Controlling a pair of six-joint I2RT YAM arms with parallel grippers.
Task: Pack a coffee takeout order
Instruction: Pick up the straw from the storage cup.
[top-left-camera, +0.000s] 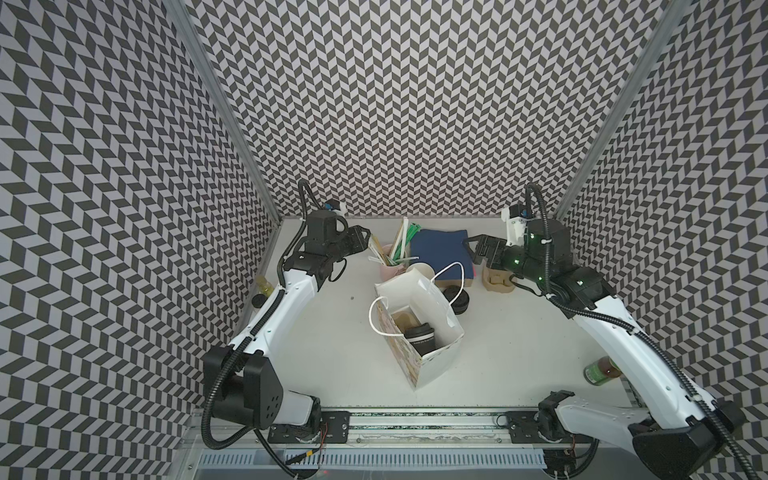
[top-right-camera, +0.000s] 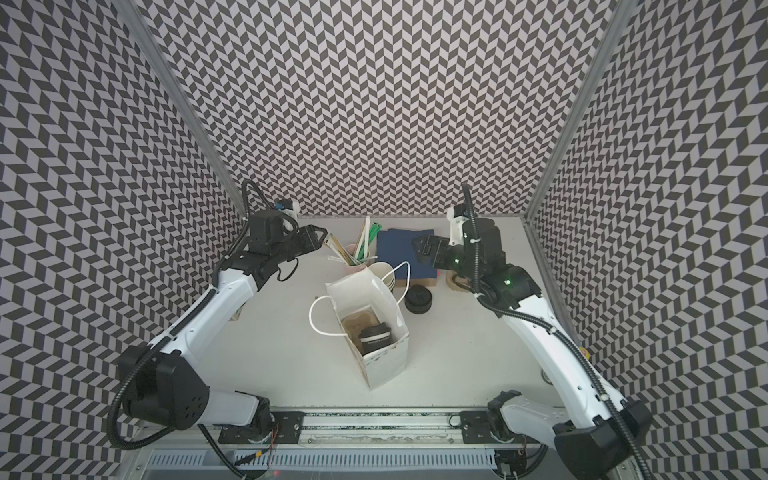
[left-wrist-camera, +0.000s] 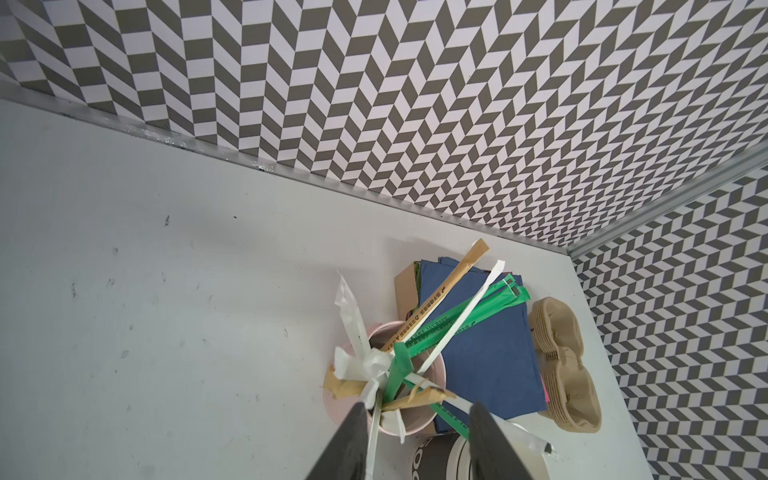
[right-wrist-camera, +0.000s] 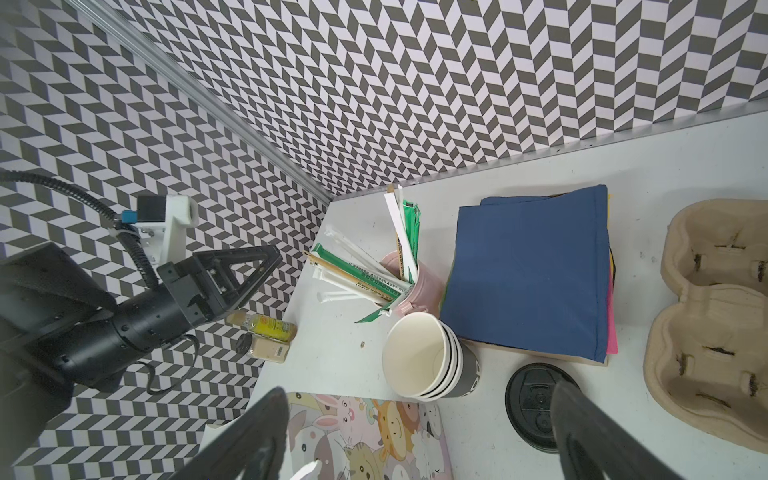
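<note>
Right gripper (right-wrist-camera: 417, 390) hangs wide and empty. Left gripper (left-wrist-camera: 417, 407) stands half-open just short of wrapped straws (left-wrist-camera: 457, 322). The paper bag (top-left-camera: 440, 299) stands upright and open. Behind it, the navy napkin (top-left-camera: 440, 249) looks light and limp, so pinch one top-sheet corner. Inside the bag, the pulp carrier (top-left-camera: 402, 321) seats the lidded cup (top-left-camera: 419, 336).

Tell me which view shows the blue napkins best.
The right wrist view: the blue napkins lie whole and unobstructed. In the left wrist view straws cross them; in both top views they look small, the right gripper overlapping one edge.
</note>
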